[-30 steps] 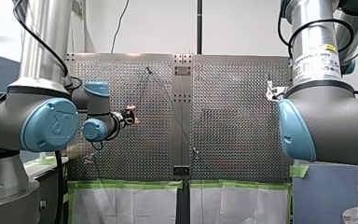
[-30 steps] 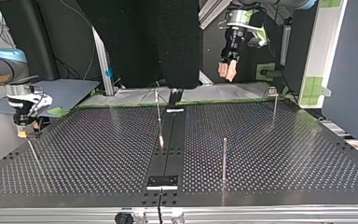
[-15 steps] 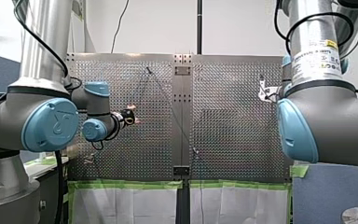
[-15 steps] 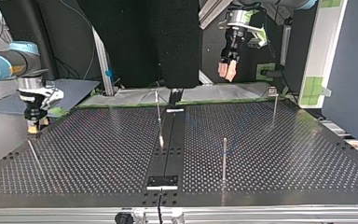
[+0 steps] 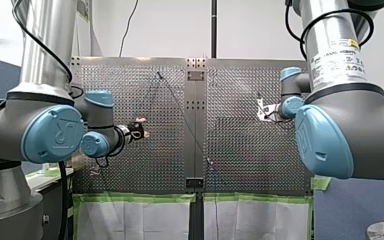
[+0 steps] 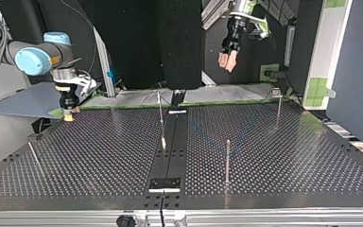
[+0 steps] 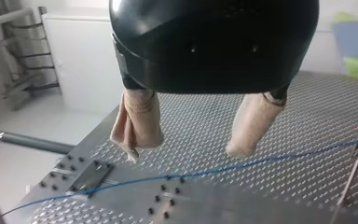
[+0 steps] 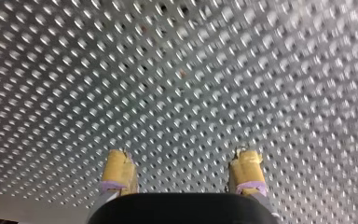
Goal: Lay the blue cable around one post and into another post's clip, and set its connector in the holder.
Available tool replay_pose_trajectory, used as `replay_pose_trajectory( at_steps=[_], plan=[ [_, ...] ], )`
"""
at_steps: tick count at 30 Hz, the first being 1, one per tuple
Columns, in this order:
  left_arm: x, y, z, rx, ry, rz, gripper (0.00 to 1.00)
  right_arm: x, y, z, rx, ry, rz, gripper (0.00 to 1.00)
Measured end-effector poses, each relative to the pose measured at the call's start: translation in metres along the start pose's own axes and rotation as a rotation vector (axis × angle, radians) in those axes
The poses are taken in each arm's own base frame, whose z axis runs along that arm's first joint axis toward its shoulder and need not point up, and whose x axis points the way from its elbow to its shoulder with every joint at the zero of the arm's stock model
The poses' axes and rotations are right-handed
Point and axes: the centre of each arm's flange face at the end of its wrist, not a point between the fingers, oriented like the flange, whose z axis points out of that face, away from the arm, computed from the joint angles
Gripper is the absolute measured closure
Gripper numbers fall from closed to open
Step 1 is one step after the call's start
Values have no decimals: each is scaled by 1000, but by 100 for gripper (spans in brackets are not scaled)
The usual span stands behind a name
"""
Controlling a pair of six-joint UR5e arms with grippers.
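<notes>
Left wrist view: the left end effector [image 7: 186, 148] is seen held open above the table [image 7: 270, 116], its two beige pads [image 7: 137, 119] spread apart with nothing gripped between them. The blue cable [image 7: 205, 173] is laid flat on the table just below the pads, untouched by them, and is run across the smooth centre strip [image 7: 200, 203]. In the top view the left end effector [image 6: 227, 60] is held high, well apart from the upright post [image 6: 227, 161] on the table. The right end effector [image 8: 182, 170] is likewise open in the right wrist view, its yellow pads [image 8: 117, 170] parted over the perforated table and closed on nothing. In the top view the right end effector [image 6: 68, 115] is held low over the table's far left corner. Whether the cable is passed round a post or seated in a clip cannot be told
</notes>
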Motion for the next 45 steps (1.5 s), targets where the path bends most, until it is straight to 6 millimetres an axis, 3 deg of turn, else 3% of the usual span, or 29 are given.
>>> replay_pose_trajectory(
  at_steps=[7,21,37,45],
  plan=[
    [10,-9,-8,25,59,-6,0,-2,-35,-11,3,-33,-35,0],
    [38,-35,17,57,105,-31,0,-10,-100,-39,10,-95,-96,0],
    [74,-78,45,50,118,-93,0,-50,-165,-94,18,-134,-222,0],
    [81,-104,34,38,158,-86,0,-72,-192,-129,18,-149,-233,0]
  ],
)
